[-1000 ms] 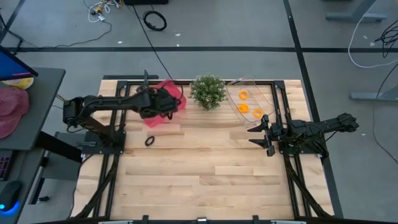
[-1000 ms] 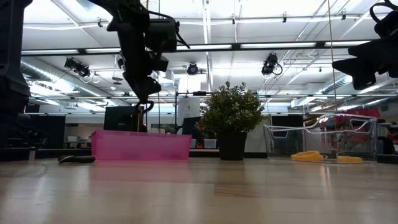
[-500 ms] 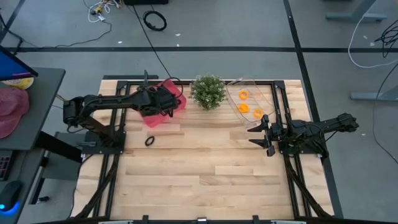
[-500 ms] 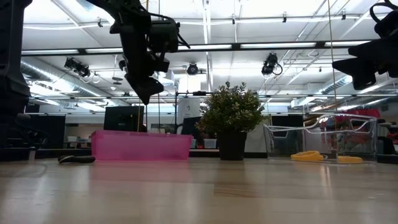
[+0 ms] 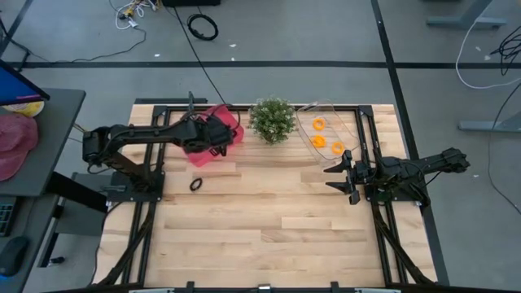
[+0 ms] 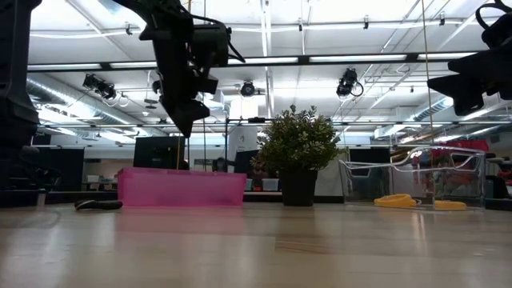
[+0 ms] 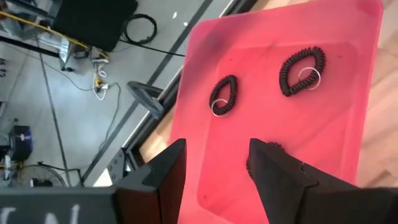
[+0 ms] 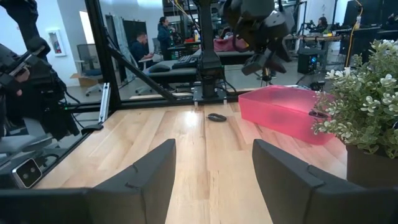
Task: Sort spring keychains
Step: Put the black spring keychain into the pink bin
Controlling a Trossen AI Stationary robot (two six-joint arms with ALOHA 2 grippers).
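Observation:
My left gripper (image 5: pixel 213 140) hangs open above the pink tray (image 5: pixel 229 123) at the far left, with nothing between its fingers (image 7: pixel 217 168). Two black spring keychains (image 7: pixel 224 94) (image 7: pixel 303 62) lie on the tray's floor. A third dark one (image 7: pixel 251 163) shows partly behind a finger. One more black keychain (image 5: pixel 195 185) lies on the wood nearer the front. Three orange keychains (image 5: pixel 319 141) lie in the clear container (image 5: pixel 330 110) at the far right. My right gripper (image 5: pixel 335 176) waits open at the right side, level, holding nothing.
A potted plant (image 5: pixel 272 120) stands between the pink tray and the clear container at the table's far edge. The wide wooden tabletop (image 5: pixel 269 228) stretches toward the near edge. People sit at desks beyond the table in the right wrist view.

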